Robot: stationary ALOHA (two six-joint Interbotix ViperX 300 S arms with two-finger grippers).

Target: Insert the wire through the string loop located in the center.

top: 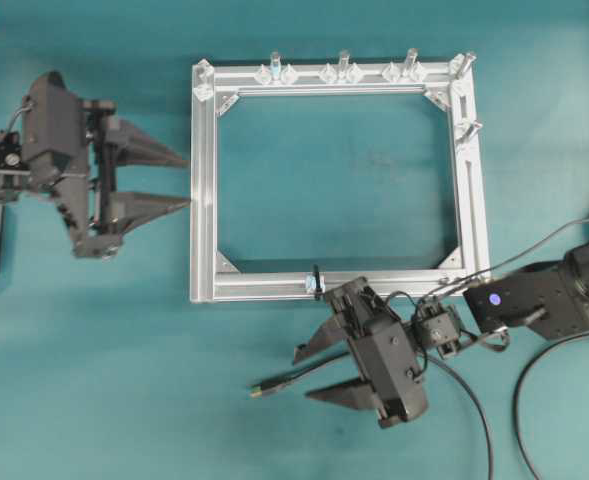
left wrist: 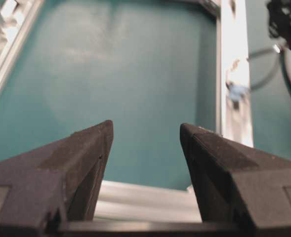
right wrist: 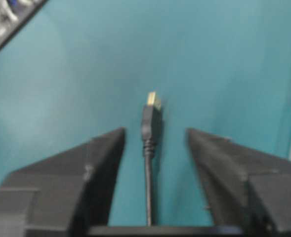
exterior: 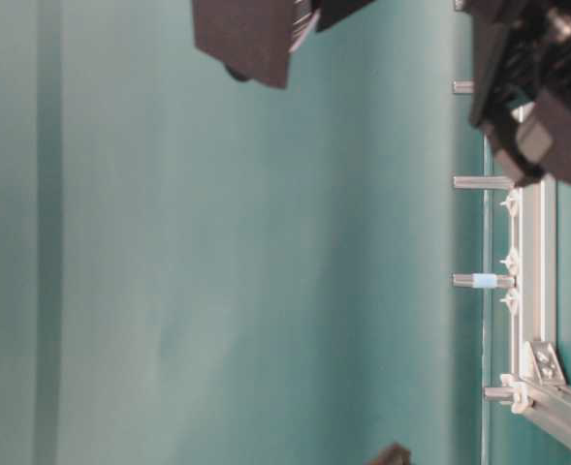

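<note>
Both jaws spread; I should pinch the wire (right wrist: 151,129) behind its plug, aiming at the string loop (top: 317,281).

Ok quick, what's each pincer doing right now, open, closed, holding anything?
Left pincer: open, holding nothing, beside the frame.
Right pincer: open; the wire lies between its fingers, not gripped.

The string loop (top: 316,280) is showing only as a tiny dark mark on the frame (top: 202,200), too small to tell whether anything passes through it. The wire (top: 296,376) is vanishing under the right gripper (top: 314,372) toward three o'clock. The table-level view is cropping both arms, and the right wrist view is blurring the plug (right wrist: 151,118).
</note>
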